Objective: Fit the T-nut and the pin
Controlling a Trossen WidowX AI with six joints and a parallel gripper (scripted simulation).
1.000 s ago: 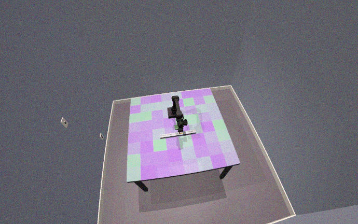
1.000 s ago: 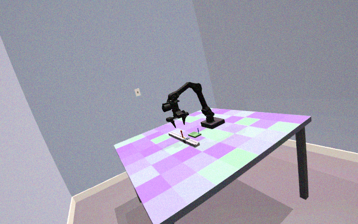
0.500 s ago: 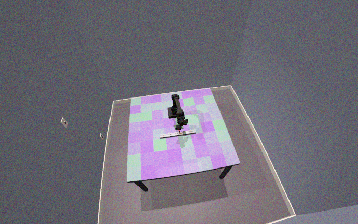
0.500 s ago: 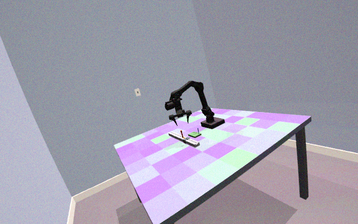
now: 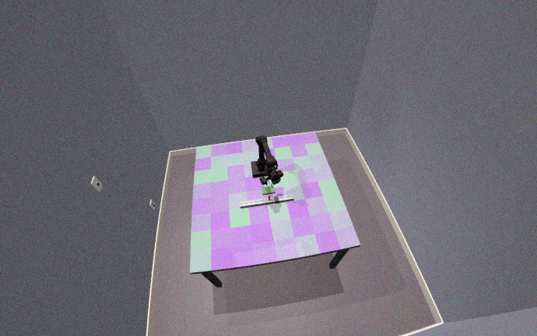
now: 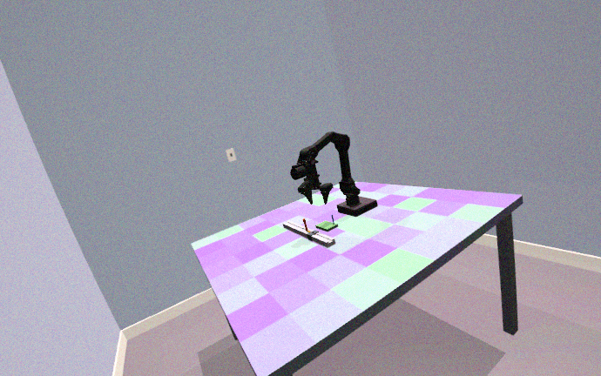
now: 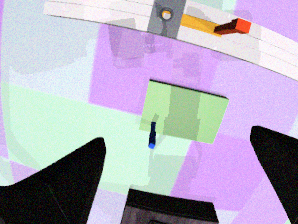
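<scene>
Claw wide apart, blue pin next!

The nut stage looks finished: the orange handle [image 5: 268, 197] [image 6: 305, 224] [image 7: 233, 27] sticks up from the rail [image 5: 253, 204] [image 6: 294, 229] [image 7: 100, 14], brass shows in the slot beside and beneath the dark bracket [image 5: 276, 199] [image 6: 312, 235] [image 7: 166, 20], and the claw [image 5: 268, 184] [image 6: 318, 203] [image 7: 178, 139] grips nothing, fingers spread high over the worktop [image 5: 253, 245] [image 6: 301, 283] [image 7: 50, 120].

Now the key line! The blue pin [image 6: 333, 218] [image 7: 152, 135] stands upright at one edge of the green tray [image 5: 268, 190] [image 6: 327, 226] [image 7: 192, 110], long axis roughly vertical. It lies below the claw and, in the wrist view, between the fingertips but nearer the left-hand one in the picture. That calls for centring, then a straight descent!
</scene>
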